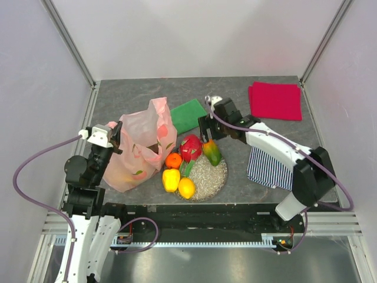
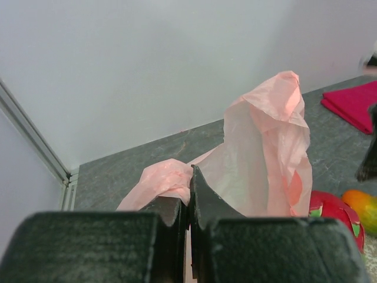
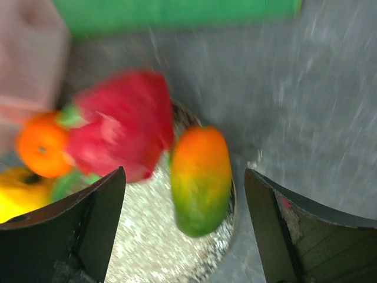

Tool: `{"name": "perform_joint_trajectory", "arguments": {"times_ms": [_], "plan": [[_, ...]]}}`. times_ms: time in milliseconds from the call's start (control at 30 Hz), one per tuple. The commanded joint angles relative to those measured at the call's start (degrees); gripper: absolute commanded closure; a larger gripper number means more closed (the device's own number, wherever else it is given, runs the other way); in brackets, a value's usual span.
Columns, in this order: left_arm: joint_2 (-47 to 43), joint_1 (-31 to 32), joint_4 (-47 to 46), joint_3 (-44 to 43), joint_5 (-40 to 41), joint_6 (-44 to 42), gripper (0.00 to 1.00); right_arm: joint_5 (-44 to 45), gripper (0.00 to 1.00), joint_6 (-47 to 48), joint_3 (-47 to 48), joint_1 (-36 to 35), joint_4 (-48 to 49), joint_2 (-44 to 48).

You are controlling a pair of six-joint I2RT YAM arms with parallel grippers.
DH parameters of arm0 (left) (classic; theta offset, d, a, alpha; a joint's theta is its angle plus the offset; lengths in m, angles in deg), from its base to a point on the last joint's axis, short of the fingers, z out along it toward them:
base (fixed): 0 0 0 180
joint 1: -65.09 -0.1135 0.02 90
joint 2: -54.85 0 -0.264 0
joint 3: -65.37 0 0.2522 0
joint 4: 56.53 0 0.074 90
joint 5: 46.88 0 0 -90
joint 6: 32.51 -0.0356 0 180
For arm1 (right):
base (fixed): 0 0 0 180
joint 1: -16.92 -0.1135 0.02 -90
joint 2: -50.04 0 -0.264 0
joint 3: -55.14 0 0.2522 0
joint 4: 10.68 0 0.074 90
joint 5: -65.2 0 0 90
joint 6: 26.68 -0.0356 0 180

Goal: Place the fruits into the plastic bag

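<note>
Blur smears the red fruit (image 3: 121,121) and mango (image 3: 200,177) on the plate (image 3: 147,247); my left fingers (image 2: 203,200) hide the lower edge of the bag (image 2: 259,147).

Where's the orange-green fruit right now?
In the top view the orange-green fruit lies at the far right rim of the plate, just right of the red fruit. The right wrist view frames it between the open right fingers.

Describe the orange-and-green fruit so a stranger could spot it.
Find the round speckled grey plate near the front edge of the grey table. At its far right rim lies an oval toy fruit, the only one fading from orange into green.
</note>
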State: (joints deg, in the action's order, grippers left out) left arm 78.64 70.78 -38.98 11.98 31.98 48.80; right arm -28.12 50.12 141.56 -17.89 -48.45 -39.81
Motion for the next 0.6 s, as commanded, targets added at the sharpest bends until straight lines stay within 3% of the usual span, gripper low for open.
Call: {"name": "perform_joint_trajectory", "arguments": {"times_ms": [0, 267, 567], "plan": [[0.11, -0.24, -3.53, 0.88, -1.70, -1.59, 0.98, 4.89, 0.12, 2.64, -3.49, -0.88, -3.94, -2.61], [0.03, -0.24, -3.53, 1.05, -1.17, -1.86, 0.99, 7.00, 0.12, 5.98, -5.16, -2.72, -3.68, -5.69], [-0.32, -0.24, -3.53, 1.32, -0.47, -1.95, 0.98, 5.43, 0.22, 5.54, -6.22, -3.34, -0.43, -9.12]]}}
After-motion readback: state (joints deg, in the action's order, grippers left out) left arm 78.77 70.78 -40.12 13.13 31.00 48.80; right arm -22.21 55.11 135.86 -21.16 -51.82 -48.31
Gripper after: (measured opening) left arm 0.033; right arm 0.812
